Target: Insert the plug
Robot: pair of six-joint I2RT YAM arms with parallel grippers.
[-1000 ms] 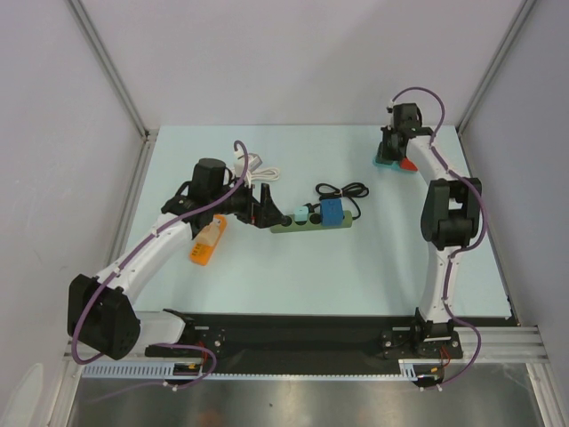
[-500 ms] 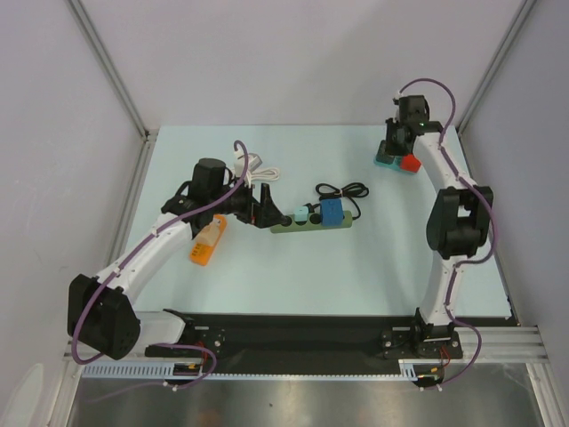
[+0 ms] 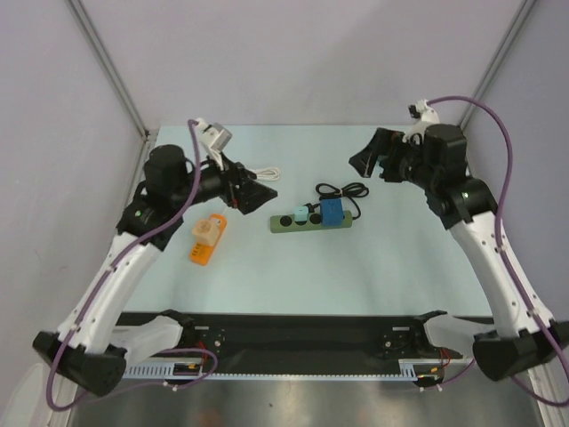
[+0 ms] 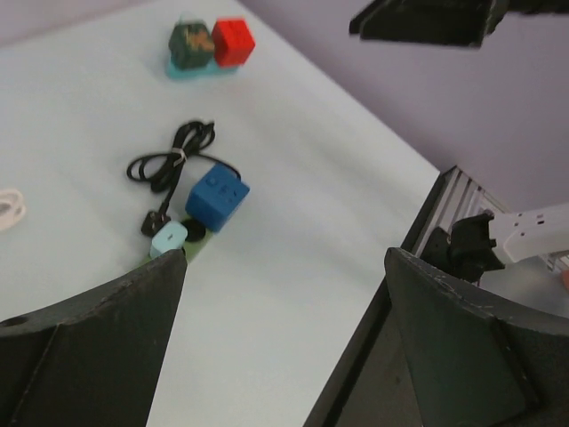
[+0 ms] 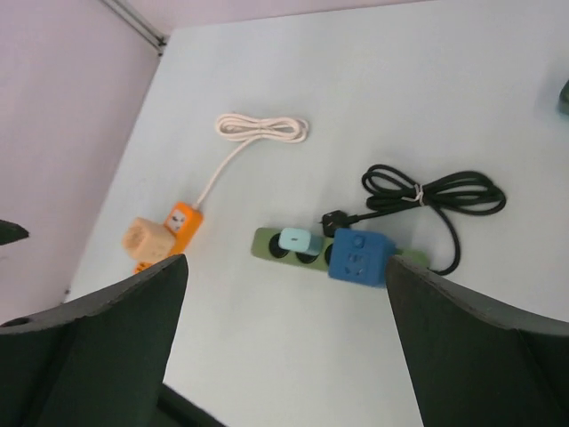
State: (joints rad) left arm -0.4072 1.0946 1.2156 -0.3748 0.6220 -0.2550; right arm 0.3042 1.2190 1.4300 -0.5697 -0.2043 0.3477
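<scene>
Right wrist, strip (image 5: 265, 242), blue plug (image 5: 360, 258) seemingly inserted

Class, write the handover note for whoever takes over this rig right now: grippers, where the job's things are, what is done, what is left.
Both raised, open and empty: left gripper, right gripper.
The green power strip lies in the middle with the light-blue plug and blue cube seated in it; its black cord is coiled behind.
Teal base, far right: red cube, dark-green cube.
Orange socket block, left: beige plug, white cable.
Done: plugs look seated. Left: probably only checking.
</scene>
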